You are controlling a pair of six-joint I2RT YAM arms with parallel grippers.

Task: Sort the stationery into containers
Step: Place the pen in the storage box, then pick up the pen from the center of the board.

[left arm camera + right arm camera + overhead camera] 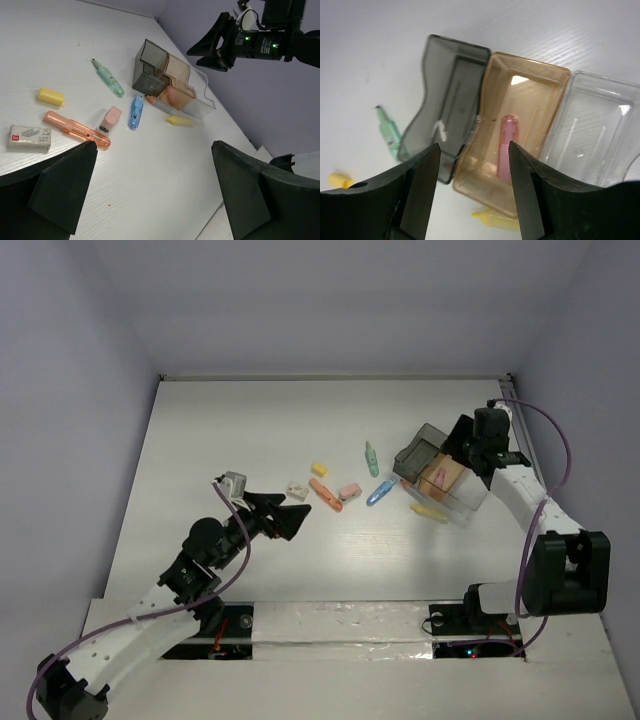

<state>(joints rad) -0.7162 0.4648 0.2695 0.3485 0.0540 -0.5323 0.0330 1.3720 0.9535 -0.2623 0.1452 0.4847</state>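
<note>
Nearest the arm bases, the left gripper [293,520] hangs well above the white tabletop [230,420] with its fingers spread wide and nothing between them. Just past it sits a little white staple box [30,137], then a long orange see-through piece [75,130] lying slantwise, and a stubby pink piece [112,117] just beside its right end. A small yellow block [51,96] lies a bit farther back on its own. To the right there's a blue piece [136,111] and, beyond it, a slim green piece [107,78]. They're all flat on the tabletop with gaps between them.

The whole scatter sits around the middle, well apart from the left edge and the back wall, so there's plenty of bare white surface on those sides.

Over near the right edge is the row of joined square plastic bins: a smoky dark bin [445,100], a tan-tinted bin [530,90] and a clear bin [600,125]. A pink stick [507,145] lies inside the tan one. A second yellow piece [179,120] rests on the tabletop just beside the row's near side. The right gripper [472,150] hovers above the tan bin, fingers apart, holding nothing.
</note>
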